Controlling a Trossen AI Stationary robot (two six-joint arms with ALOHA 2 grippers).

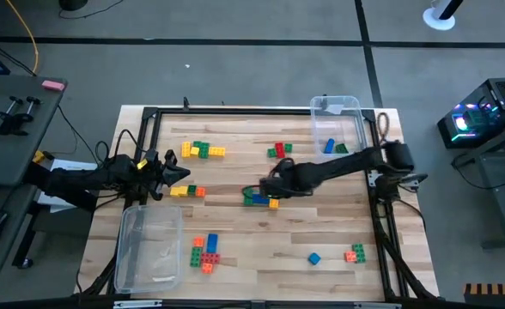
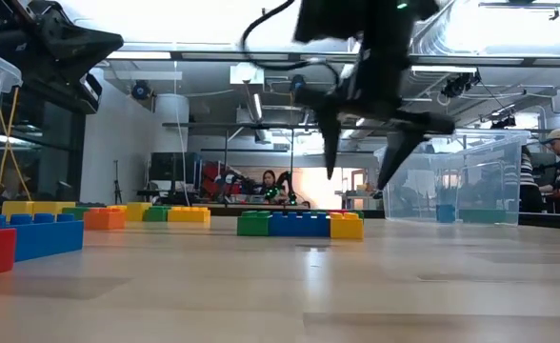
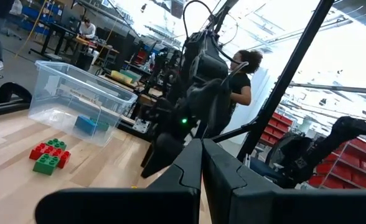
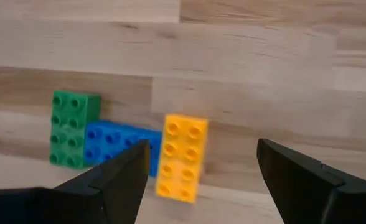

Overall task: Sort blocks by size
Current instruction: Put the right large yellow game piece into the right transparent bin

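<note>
Hanging above the middle of the table, the right gripper has its fingers spread wide apart and holds nothing. Directly under it lie three long blocks side by side: a yellow block between the fingertips, a blue block touching it, and a green block at the far end of the row. In the low view the same row sits on the wood with the fingers pointing down just over it, not touching.

The left gripper waits at the left side of the table, its fingers pressed together and empty, beside a clear bin near the front edge.

Other blocks lie scattered (most in small clusters): yellow and green ones toward the back left, a red and green group behind the centre, orange and red ones at the front, and a lone blue one near the front right. A second clear bin at the back right holds a blue piece and a green piece.
</note>
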